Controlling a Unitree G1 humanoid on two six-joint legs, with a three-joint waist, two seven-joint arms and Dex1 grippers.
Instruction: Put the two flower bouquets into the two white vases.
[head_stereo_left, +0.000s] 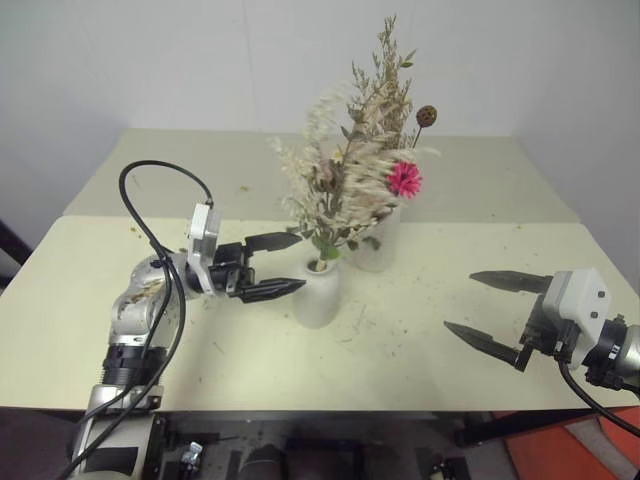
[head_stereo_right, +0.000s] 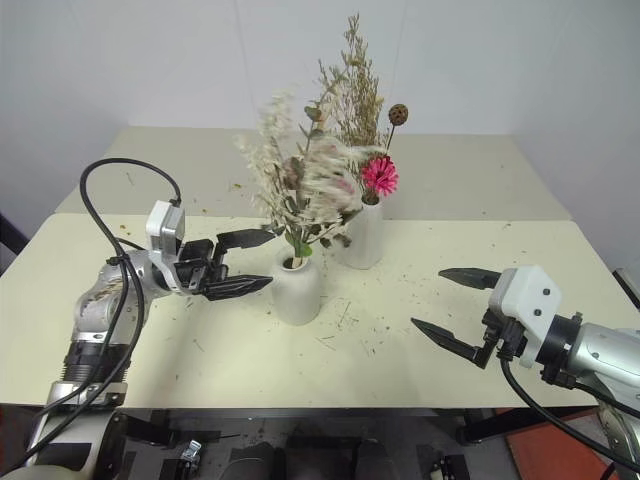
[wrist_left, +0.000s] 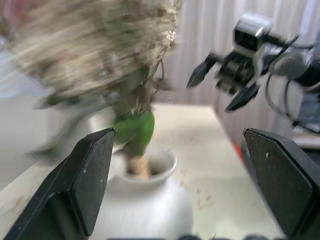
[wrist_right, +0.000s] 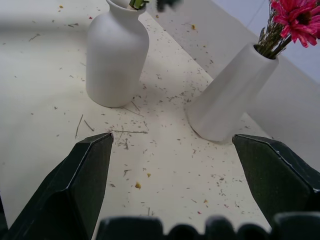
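Bouquets both sit in vases on the cream table (head_stereo_left: 120, 300). Bushy bouquet (head_stereo_left: 325, 190) with pale sprigs and green leaves stands with its stems in the squat rounded vase (head_stereo_left: 318, 292), near table centre. Dried-grass bouquet (head_stereo_left: 385, 100), with bright pink flower (head_stereo_left: 404, 178) and dark seed head (head_stereo_left: 427, 116), stands in the tall tapered vase (head_stereo_left: 378, 240), just beside the squat one at about 1 o'clock from it, a little farther back. Vases are close but apart; the right wrist view shows a bare strip of table between them.

Left gripper (head_stereo_left: 285, 265) is at 9 o'clock of the squat vase, pointing level toward it, fingers spread wide and holding nothing. Lower fingertip is just beside the vase's shoulder; upper fingertip is near the bushy stems just above the mouth. Can't tell whether either tip touches. In the left wrist view the green leaf and stems at the vase mouth sit between the two black fingers (wrist_left: 85, 185), and the bushy blooms above are blurred.

Right gripper (head_stereo_left: 480, 305) hovers over the table at about 4 o'clock from the vases, well apart from them, fingers spread wide, empty, pointing toward them.

Small plant crumbs and bits of stalk (wrist_right: 125, 132) are scattered over the table around both vases. A black cable (head_stereo_left: 150, 230) loops over the left arm.
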